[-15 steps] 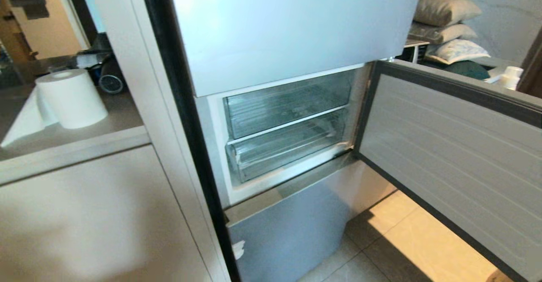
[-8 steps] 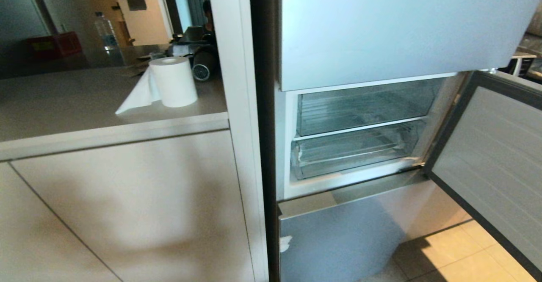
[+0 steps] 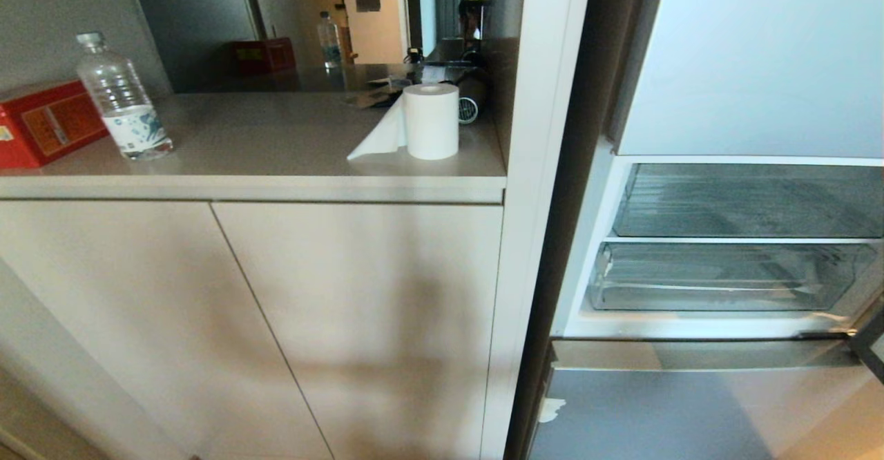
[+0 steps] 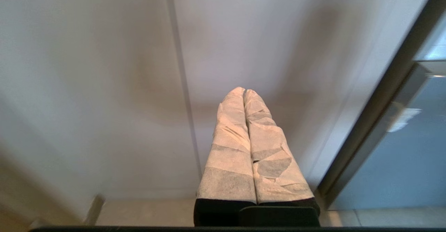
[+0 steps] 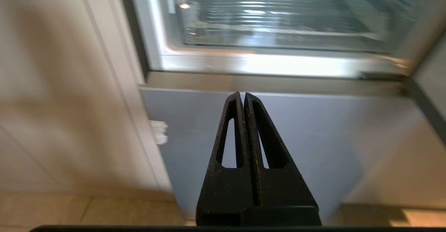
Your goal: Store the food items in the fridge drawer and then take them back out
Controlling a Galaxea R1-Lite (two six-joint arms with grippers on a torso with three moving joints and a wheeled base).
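Since no food item shows in any view, we can only log where the drawer sits and judge handling from that. Left to right in head view: red box (image 3: 43,130) at far left of the counter (image 3: 276,170), clear water bottle (image 3: 123,99) just beside it, paper roll (image 3: 431,121) w/ a loose sheet trailing near the counter's right end, then the white side panel (image 3: 532,204), then the open fridge compartment. Fridge drawer (image 3: 725,277) is the lower clear bin, pushed in, whitish patch on the left edge of the grey door below it; shorter clear bin (image 3: 746,201) sits above it. Both look empty as far as we can see through the plastic. Neither arm is in head view. Left gripper (image 4: 244,92): wrapped fingers pressed together, nothing held, facing the cabinet doors (image 4: 104,85). Right gripper (image 5: 243,94): black fingers together, nothing held, facing the grey lower door (image 5: 296,138) below the drawer. Judgement: the drawer is prob. light, stiff, thin-walled plastic, smooth and fairly slippery, may flex or crack if pinched hard. We'd take hold at the front lip near mid-width so it slides straight w/o racking; a corner pull could jam it. Food: location unknown, so grip pt. TBD.
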